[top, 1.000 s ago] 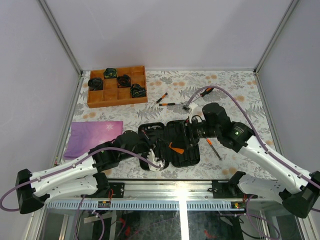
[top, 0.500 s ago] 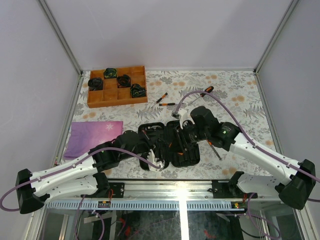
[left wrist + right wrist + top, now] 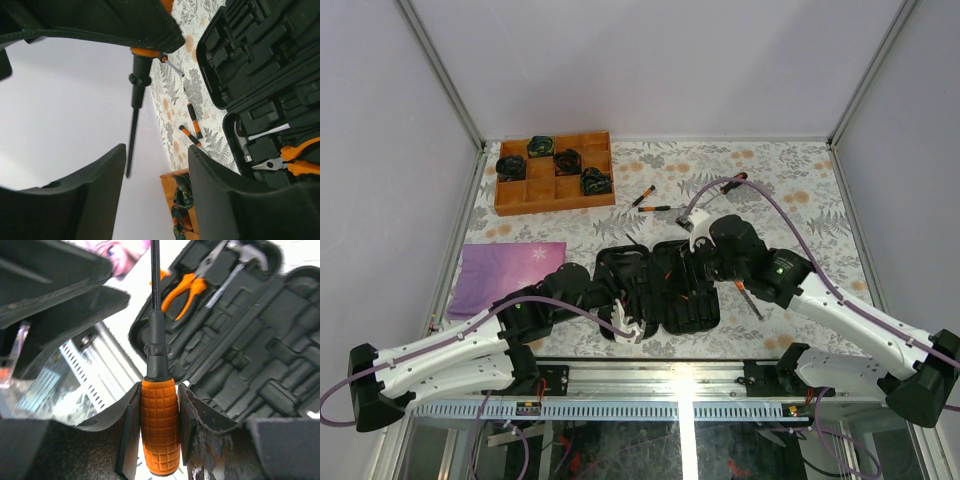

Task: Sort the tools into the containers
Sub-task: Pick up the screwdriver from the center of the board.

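Note:
My right gripper [image 3: 159, 392] is shut on the orange handle of a screwdriver [image 3: 160, 432], its black shaft pointing away over the open black case [image 3: 260, 340]. Orange-handled pliers [image 3: 182, 290] and a hammer [image 3: 245, 255] lie in the case's slots. From above, the right gripper [image 3: 693, 260] hovers over the case [image 3: 660, 300]. My left gripper [image 3: 632, 325] is above the case's left half, open and empty [image 3: 156, 165]. In the left wrist view the held screwdriver [image 3: 137, 95] hangs just past its fingers, touching neither.
Two loose screwdrivers [image 3: 643, 196] [image 3: 656, 208] lie behind the case, another [image 3: 748, 297] to its right. A wooden tray [image 3: 585, 196] holding dark round items stands at the back left. A purple cloth [image 3: 505, 275] lies left of the case.
The left gripper's jaws have opened. The right arm lowered a little over the case, and its jaws closed on the screwdriver's handle.

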You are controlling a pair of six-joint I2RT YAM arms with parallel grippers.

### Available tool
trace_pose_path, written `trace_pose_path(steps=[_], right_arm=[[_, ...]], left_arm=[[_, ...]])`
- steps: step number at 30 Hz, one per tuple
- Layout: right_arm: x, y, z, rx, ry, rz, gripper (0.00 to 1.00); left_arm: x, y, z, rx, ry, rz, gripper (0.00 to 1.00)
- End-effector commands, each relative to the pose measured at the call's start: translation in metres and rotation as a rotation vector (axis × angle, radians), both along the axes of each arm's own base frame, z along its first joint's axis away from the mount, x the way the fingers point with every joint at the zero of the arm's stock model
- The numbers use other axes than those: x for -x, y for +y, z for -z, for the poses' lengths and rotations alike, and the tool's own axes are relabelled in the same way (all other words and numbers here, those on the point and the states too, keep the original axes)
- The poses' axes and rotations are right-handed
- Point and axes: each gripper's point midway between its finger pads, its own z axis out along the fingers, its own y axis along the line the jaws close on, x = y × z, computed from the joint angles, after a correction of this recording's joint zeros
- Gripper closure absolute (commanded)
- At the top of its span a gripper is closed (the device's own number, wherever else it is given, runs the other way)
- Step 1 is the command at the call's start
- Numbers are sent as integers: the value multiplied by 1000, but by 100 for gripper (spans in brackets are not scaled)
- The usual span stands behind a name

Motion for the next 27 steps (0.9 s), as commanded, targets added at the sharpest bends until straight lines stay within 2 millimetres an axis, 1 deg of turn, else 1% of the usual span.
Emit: trace_pose_path(steps=[1, 5, 7, 9, 10, 13, 15, 17, 19, 22, 26, 27], right_arm=[[-35, -17, -14, 23, -95, 227, 99], [-48, -38, -2, 83, -101, 381, 99], [-51, -45, 2, 76, -107, 429, 100], [-47, -43, 8, 53, -99, 420, 100], [-43, -42, 11, 42, -88, 408, 100], [-35, -39, 24, 39, -46, 380, 100], [-33, -40, 32, 49, -29, 383, 100], [-31, -41, 37, 54, -19, 386, 100], [-31, -42, 38, 49, -19, 388, 100], [-32, -42, 38, 36, -24, 398, 100], [-33, -40, 43, 37, -13, 403, 100], [-32, -39, 44, 38, -9, 399, 100]], left_arm=[[2, -2, -8, 60, 39, -11, 45], [-2, 3, -10, 122, 110, -91, 43], [-9, 6, -16, 200, 163, -171, 42], [-16, 10, -22, 282, 217, -254, 42], [-17, 12, -22, 306, 246, -284, 42], [-15, 15, -19, 352, 307, -312, 42], [-16, 17, -22, 433, 359, -353, 41], [-26, 24, -28, 566, 411, -460, 34], [-40, 36, -35, 718, 462, -615, 25], [-54, 48, -39, 857, 556, -771, 19], [-69, 62, -31, 1003, 725, -940, 12], [-74, 67, -29, 1038, 749, -983, 7]])
